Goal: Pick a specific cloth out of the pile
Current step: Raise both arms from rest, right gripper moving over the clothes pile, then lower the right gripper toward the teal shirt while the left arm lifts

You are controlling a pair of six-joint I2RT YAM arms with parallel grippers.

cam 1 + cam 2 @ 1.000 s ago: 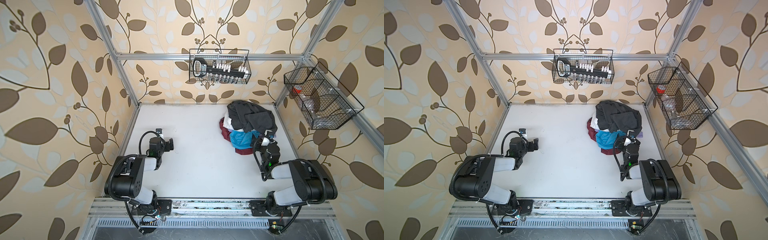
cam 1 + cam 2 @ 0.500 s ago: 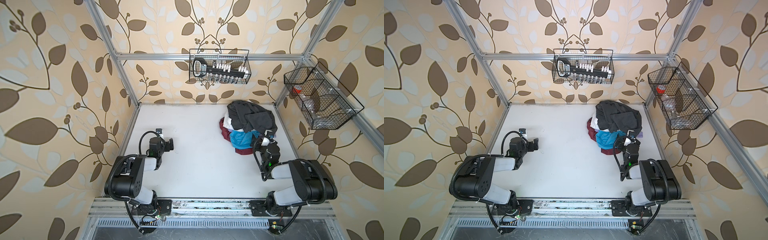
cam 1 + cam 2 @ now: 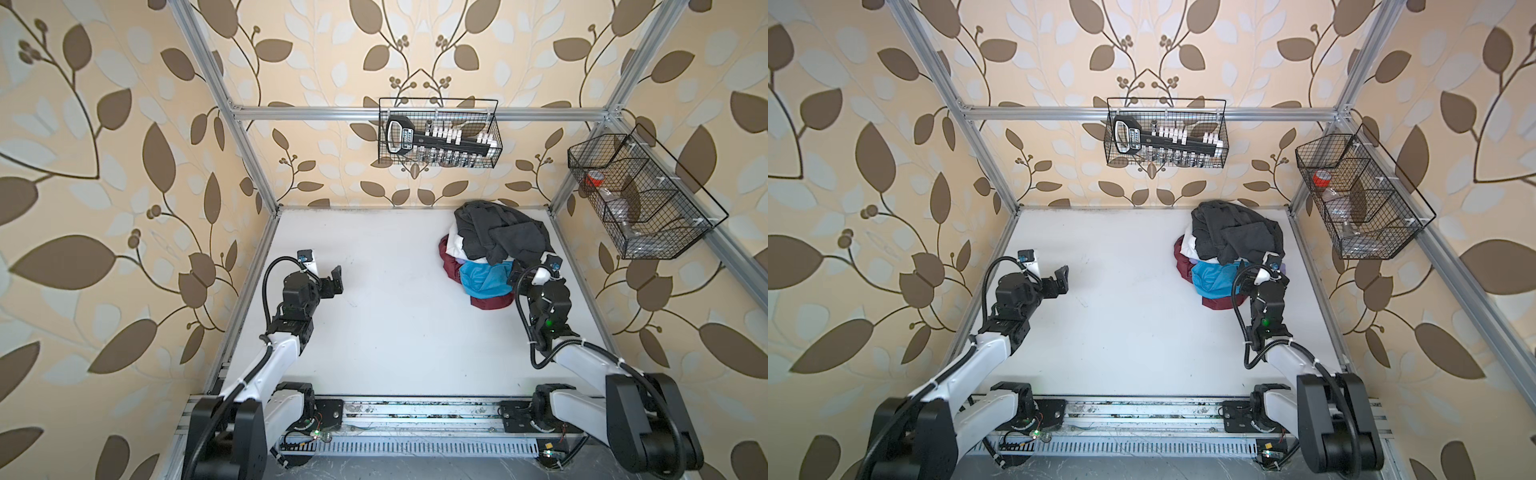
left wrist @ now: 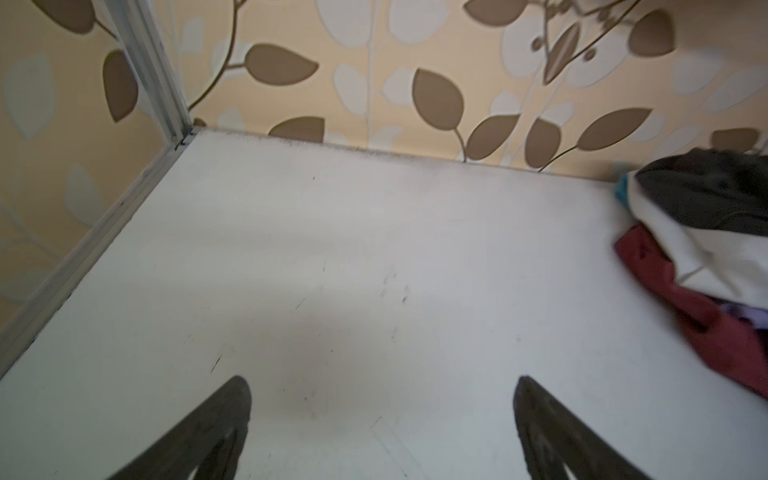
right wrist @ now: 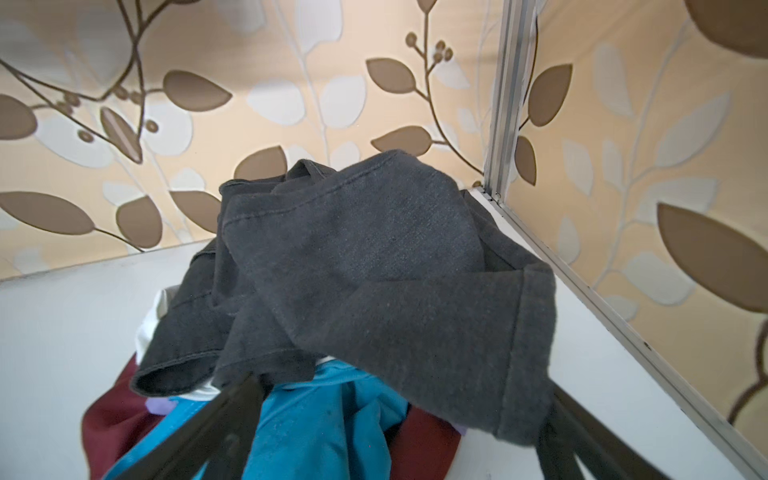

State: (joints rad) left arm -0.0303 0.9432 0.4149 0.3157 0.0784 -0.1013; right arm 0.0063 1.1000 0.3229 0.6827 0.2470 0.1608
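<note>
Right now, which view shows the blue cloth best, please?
The right wrist view: the blue cloth fills the foreground, partly under a grey garment. Both top views show a small patch; the left wrist view only a sliver.

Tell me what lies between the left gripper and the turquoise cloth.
Bare tabletop from the left gripper, then the maroon garment edge just before the cloth, seen in both top views.

robot arms (image 3: pixel 279 353) (image 3: pixel 582 358): 2 | wire baskets (image 3: pixel 438 101) (image 3: pixel 665 243): 2 | pile (image 3: pixel 500 237): 1 | turquoise cloth (image 3: pixel 484 277): 1
</note>
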